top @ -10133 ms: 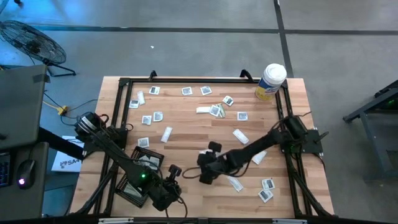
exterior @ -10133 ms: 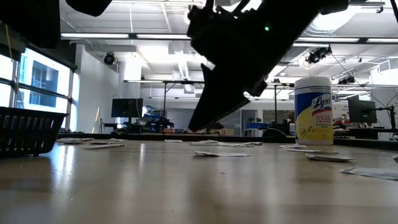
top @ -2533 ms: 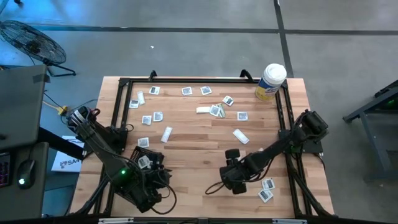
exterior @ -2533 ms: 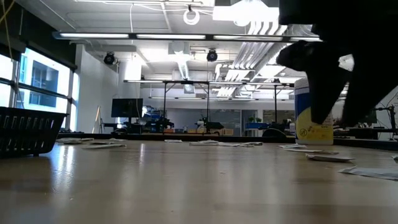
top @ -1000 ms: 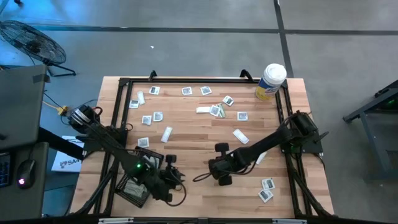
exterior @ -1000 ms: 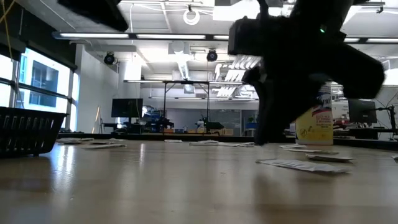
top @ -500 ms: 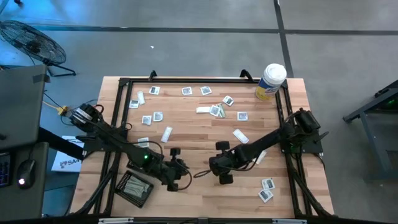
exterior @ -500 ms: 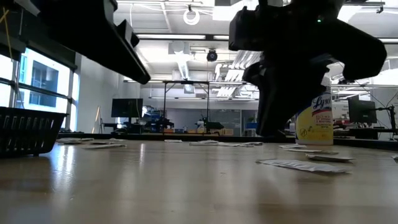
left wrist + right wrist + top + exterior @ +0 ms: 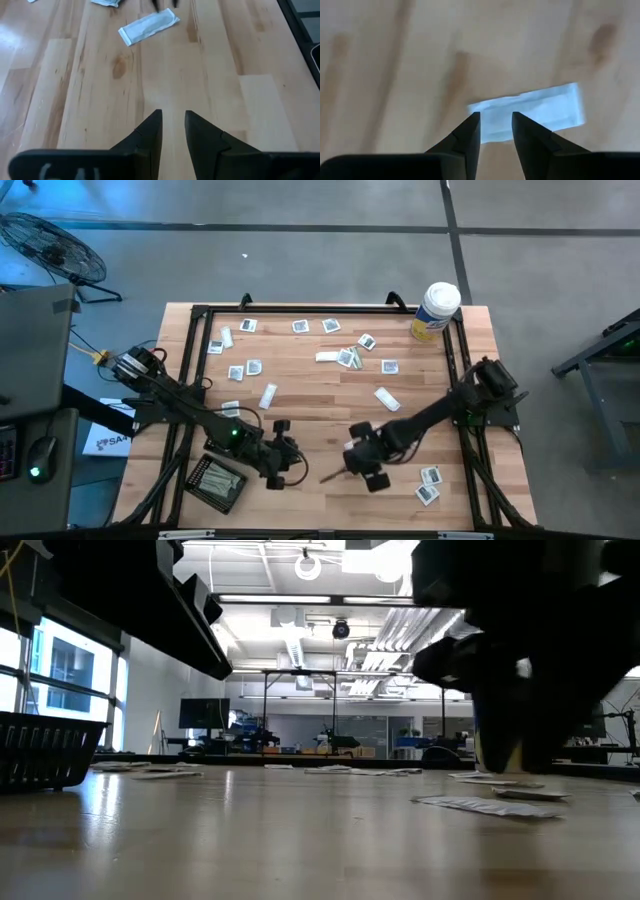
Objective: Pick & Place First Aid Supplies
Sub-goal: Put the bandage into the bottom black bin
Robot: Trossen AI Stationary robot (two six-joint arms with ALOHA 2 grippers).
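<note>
White and flat, the strip wrapper (image 9: 530, 111) lies on the table (image 9: 310, 500) near the front edge, right of centre, directly under the right gripper (image 9: 494, 126). We find that gripper's fingers a narrow gap apart, their tips over the wrapper's near end, with nothing between them yet.

The left gripper (image 9: 172, 120) hangs over bare wood to the left of it, fingers likewise slightly apart and empty; its camera shows the same wrapper (image 9: 149, 26) farther off. The mesh tray (image 9: 218, 482) sits at the front left, and many more packets (image 9: 345, 357) lie scattered across the far half of the table.

Risks, in our judgement: the wrapper lies flush with the wood, so closing fingers may slide over it or push it away. The narrow opening leaves little margin. Both arms are near one another, and a careless move could bring them into contact.
</note>
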